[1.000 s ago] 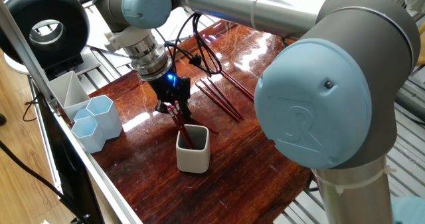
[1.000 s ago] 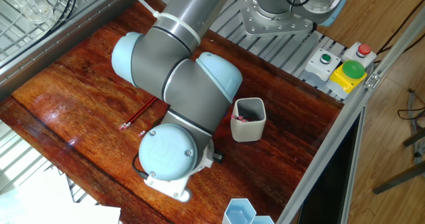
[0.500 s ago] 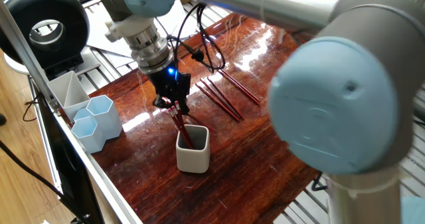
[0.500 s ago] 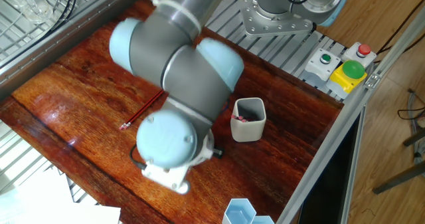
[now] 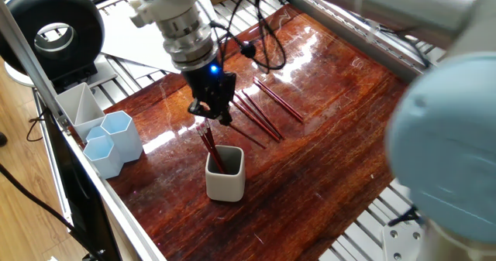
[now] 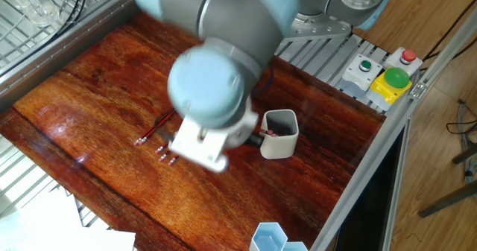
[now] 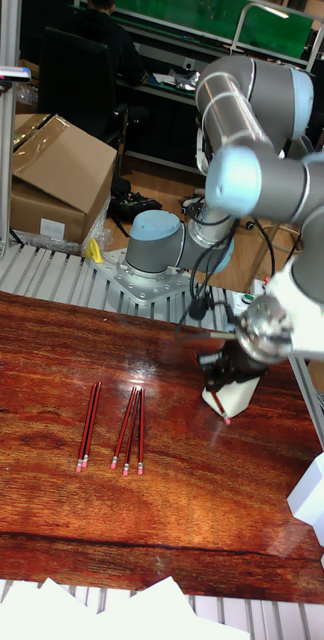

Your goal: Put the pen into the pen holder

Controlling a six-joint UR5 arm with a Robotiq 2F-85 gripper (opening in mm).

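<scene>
The pen point(image 5: 210, 148) is seen leaning inside the pen holder point(image 5: 225, 182); just above it the gripper point(image 5: 211, 114) is held, its jaw state indiscernible.

I see a dark red, glossy wooden tabletop point(image 5: 325, 137) filling the middle of the frame, with bright light glaring off it toward the upper centre. Slotted aluminium framing point(image 6: 45, 20) borders it at the upper left of the other fixed view. At that view's right edge, a control box point(image 6: 384, 72) carries red, green and yellow buttons, with wood-look flooring point(image 6: 440, 139) beyond. In the tall view, cardboard boxes point(image 7: 52, 170) sit at the left, a dark office chair point(image 7: 82, 70) stands in the upper left, and white paper sheets point(image 7: 92, 605) lie along the bottom.
</scene>
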